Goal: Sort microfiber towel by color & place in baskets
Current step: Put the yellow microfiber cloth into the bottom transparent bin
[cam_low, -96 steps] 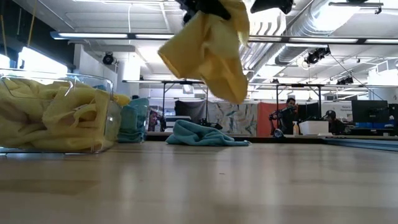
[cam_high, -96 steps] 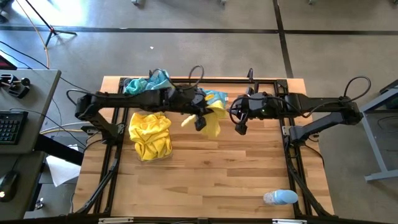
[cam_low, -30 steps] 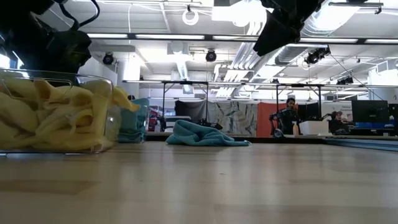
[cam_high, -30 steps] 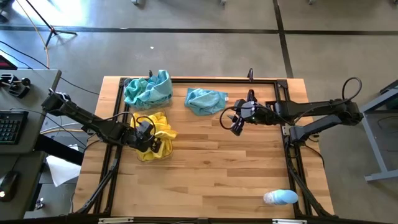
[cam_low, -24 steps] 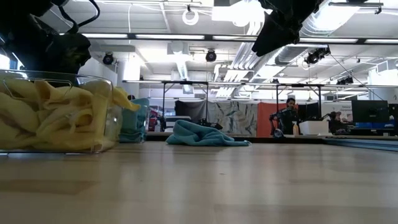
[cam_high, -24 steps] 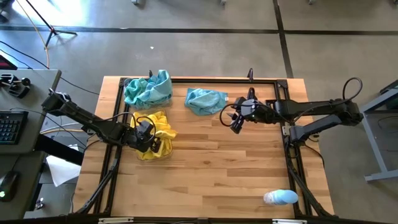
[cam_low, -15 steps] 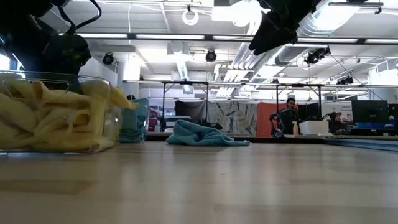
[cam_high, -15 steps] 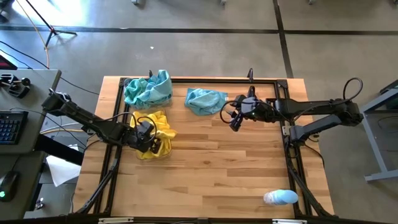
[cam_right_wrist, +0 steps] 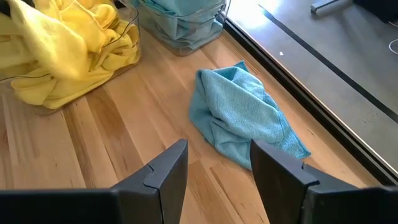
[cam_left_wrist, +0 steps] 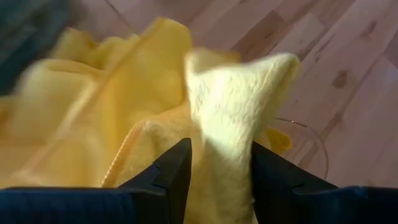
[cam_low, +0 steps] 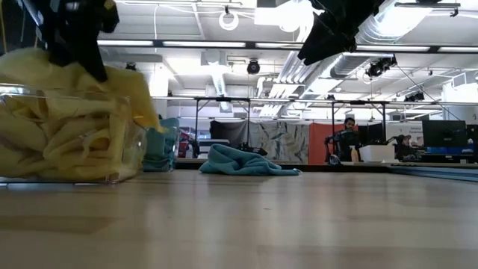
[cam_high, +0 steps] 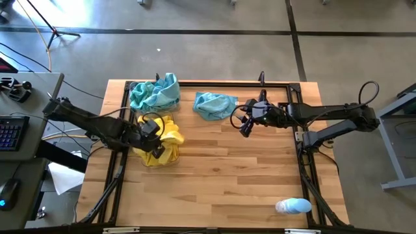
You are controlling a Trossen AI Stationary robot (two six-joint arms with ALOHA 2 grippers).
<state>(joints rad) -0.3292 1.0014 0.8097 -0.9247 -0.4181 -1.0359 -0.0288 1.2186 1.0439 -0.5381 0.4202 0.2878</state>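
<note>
Yellow microfiber towels [cam_high: 162,140] fill the near clear basket [cam_high: 151,162] at the table's left. My left gripper [cam_high: 156,136] hangs over that basket with a yellow fold [cam_left_wrist: 230,99] between its fingers. Teal towels fill the far basket [cam_high: 155,91]. One loose teal towel [cam_high: 214,104] lies bunched on the wood near the far edge. My right gripper [cam_high: 246,129] hovers open just right of it, above the table; its fingers [cam_right_wrist: 165,171] stand short of the towel [cam_right_wrist: 242,118]. My left gripper [cam_left_wrist: 217,155] has an upstanding fold of a yellow towel [cam_left_wrist: 221,134] between its two fingers. The fingers [cam_low: 91,67] come from above, slanting down. The fold is drawn up above the basket's rim [cam_low: 45,67]; the rest of the cloth lies in the basket [cam_low: 112,149].
A pale-blue-and-white rounded object [cam_high: 292,207] lies near the table's near right corner. Black frame rails [cam_high: 300,156] run along the table's sides. Bare wood [cam_high: 227,175] stretches across the middle and near side. A person [cam_low: 347,138] sits in the room far behind.
My left gripper has risen out of the yellow basket, where it stood low on the pile. A fold of yellow towel has come up with it and now stands above the rim, while the rest of the pile stays in the basket.
</note>
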